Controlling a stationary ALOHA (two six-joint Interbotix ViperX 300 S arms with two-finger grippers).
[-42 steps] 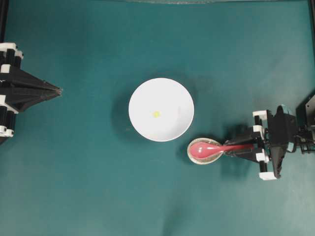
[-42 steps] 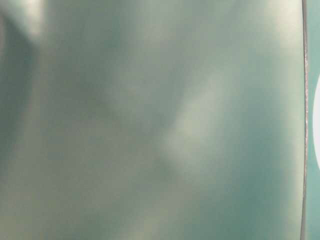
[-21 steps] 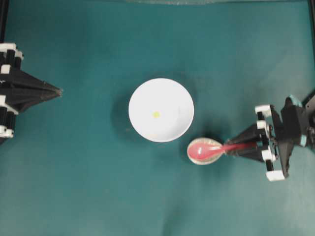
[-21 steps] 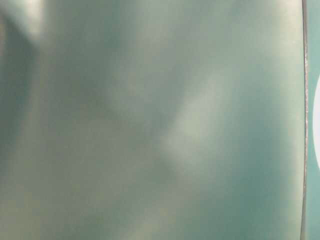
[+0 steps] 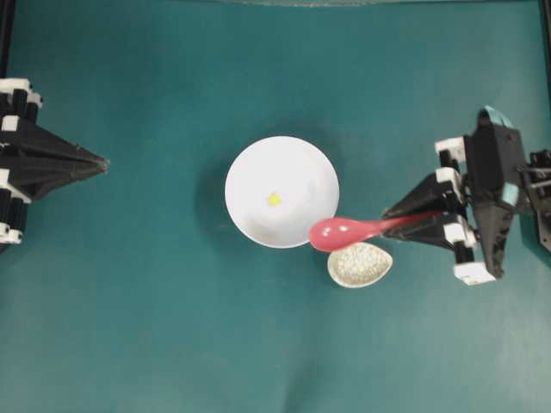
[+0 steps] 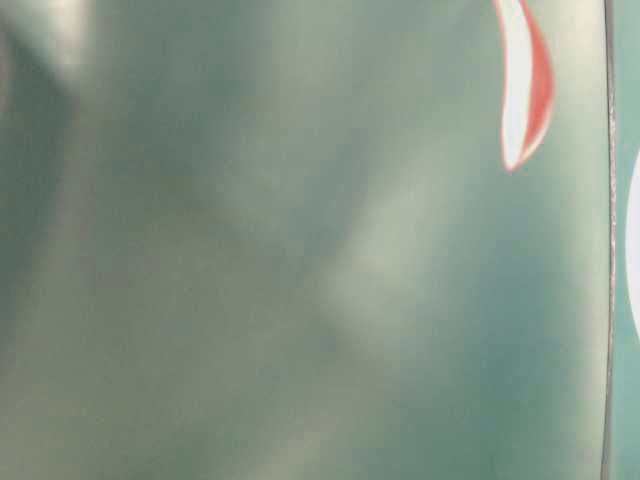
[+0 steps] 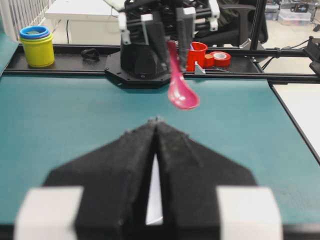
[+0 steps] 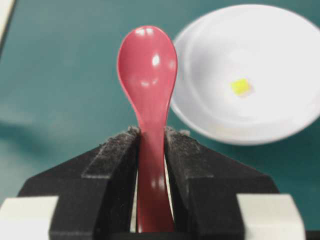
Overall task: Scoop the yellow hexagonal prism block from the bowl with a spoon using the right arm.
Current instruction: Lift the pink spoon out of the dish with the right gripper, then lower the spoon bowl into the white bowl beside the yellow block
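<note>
The white bowl sits mid-table with the tiny yellow block inside it. They also show in the right wrist view, the bowl and the block. My right gripper is shut on the handle of the pink-red spoon, held above the table with its scoop at the bowl's lower right rim. In the right wrist view the gripper clamps the spoon just left of the bowl. My left gripper is shut and empty at the far left, its tips closed.
The small speckled off-white dish lies empty on the table below the spoon's handle. In the left wrist view the spoon hangs from the opposite arm. The table-level view is blurred, showing only a red-and-white sliver.
My right gripper has lifted the spoon out of the speckled dish and carried it up and left, bringing the scoop to the bowl's rim. The left arm has not moved.
</note>
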